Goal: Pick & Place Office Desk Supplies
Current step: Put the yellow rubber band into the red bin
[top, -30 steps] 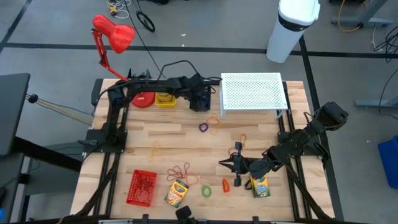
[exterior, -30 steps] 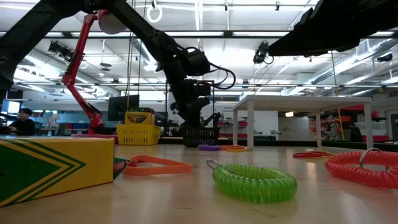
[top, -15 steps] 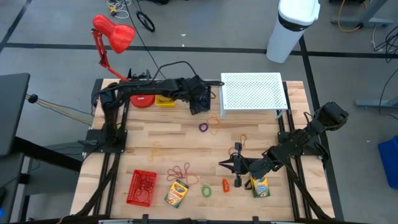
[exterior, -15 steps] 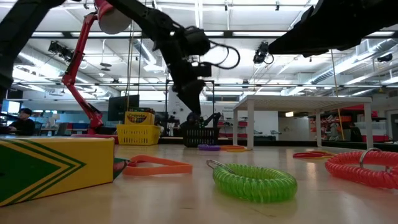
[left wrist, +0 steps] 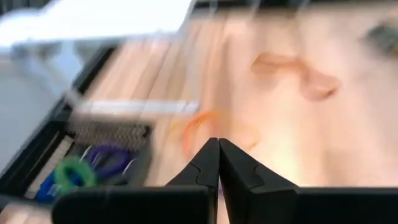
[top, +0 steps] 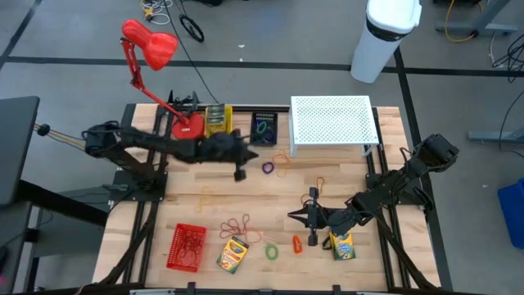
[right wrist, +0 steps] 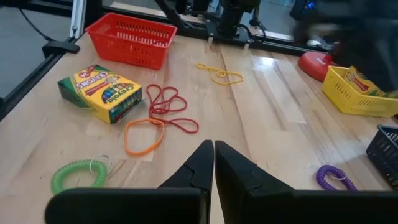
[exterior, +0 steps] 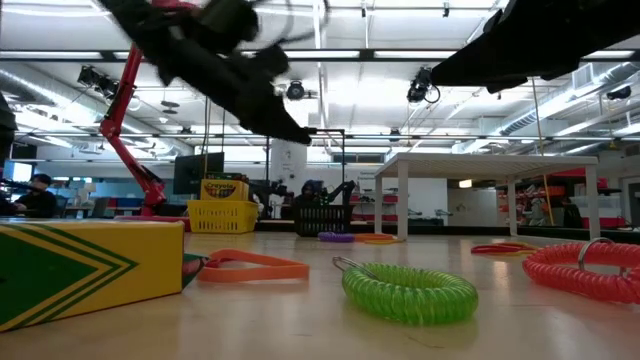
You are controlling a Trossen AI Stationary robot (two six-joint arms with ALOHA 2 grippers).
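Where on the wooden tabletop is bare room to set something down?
Bare wood lies between the red mesh basket and the yellow basket, and in front of the white perforated riser toward the right edge. The front centre is crowded: red rubber bands, crayon box, green coil.

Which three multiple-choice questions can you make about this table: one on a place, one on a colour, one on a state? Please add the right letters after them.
1. Where does the red basket stand?
A. On the left arm's side of the table
B. On the white riser
C. Inside the black basket

2. What colour is the bin that holds a crayon box?
A. Blue
B. White
C. Yellow

3. How is the left gripper?
A. Wide open
B. Shut, holding nothing
C. Shut on a crayon box

1 A: the high view shows it on the wood there.
2 C: its walls are yellow.
3 B: its fingers meet with nothing between them.
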